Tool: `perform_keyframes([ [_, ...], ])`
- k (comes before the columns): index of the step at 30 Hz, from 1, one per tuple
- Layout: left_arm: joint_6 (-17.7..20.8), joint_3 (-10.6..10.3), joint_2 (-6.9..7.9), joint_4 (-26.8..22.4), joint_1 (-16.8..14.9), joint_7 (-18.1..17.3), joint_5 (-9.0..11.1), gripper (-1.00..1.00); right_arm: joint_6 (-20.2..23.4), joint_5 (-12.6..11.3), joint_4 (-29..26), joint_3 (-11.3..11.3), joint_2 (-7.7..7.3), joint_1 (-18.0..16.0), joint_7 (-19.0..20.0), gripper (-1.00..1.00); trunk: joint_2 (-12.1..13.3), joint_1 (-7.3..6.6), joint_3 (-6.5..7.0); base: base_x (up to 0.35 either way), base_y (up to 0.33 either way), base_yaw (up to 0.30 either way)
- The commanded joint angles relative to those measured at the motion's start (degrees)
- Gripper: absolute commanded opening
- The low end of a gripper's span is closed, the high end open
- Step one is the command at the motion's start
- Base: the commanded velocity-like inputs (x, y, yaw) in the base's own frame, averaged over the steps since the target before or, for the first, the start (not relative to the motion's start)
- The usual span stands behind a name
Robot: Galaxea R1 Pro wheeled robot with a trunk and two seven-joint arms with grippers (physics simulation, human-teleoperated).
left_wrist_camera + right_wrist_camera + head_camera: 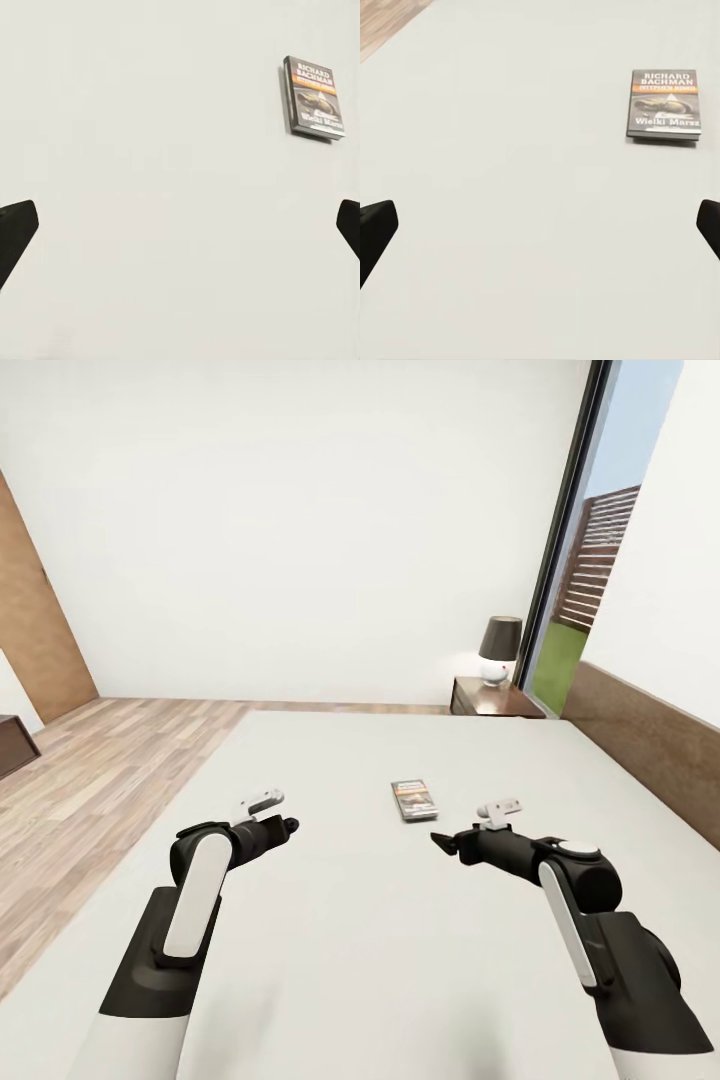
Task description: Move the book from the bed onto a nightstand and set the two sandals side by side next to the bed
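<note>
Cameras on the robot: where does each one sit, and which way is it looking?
Head view: sits on the head, looking forward and down over the bed; both arms show, with the left tool and right tool.
Left wrist view: sits by the left tool, facing the mattress; dark fingertips show.
Right wrist view: sits by the right tool, facing the mattress; dark fingertips show.
All three share the book.

One book (pixel 414 799); one bed (pixel 330 760); one nightstand (pixel 497 699); one lamp (pixel 498 649); two hands: left hand (pixel 291 824), right hand (pixel 441 843)
</note>
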Motion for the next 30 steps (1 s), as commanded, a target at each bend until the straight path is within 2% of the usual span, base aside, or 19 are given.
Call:
perform_keyframes([
  [1, 0.11, -0.04, -0.01, -0.05, -0.06, 0.57, 0.58, 1.0, 0.35, -0.29, -0.04, -0.14, 0.04, -0.1, -0.12, 1.0, -0.03, 0.0, -0.06, 0.007, 0.001, -0.029],
  [15, 0.22, -0.29, -0.21, -0.01, -0.09, 0.53, 0.66, 1.0, 0.58, -0.29, -0.04, -1.3, 0.63, -0.34, -0.14, 1.0, -0.03, 0.0, 0.11, 0.002, 0.0, -0.146],
  [30, 0.66, 0.01, 0.04, 0.82, -0.04, 0.64, 0.46, 1.0, 0.39, -0.29, -0.04, -2.21, 0.49, 0.03, -0.2, 1.0, -0.03, 0.0, 0.15, 0.029, 0.0, -0.032],
])
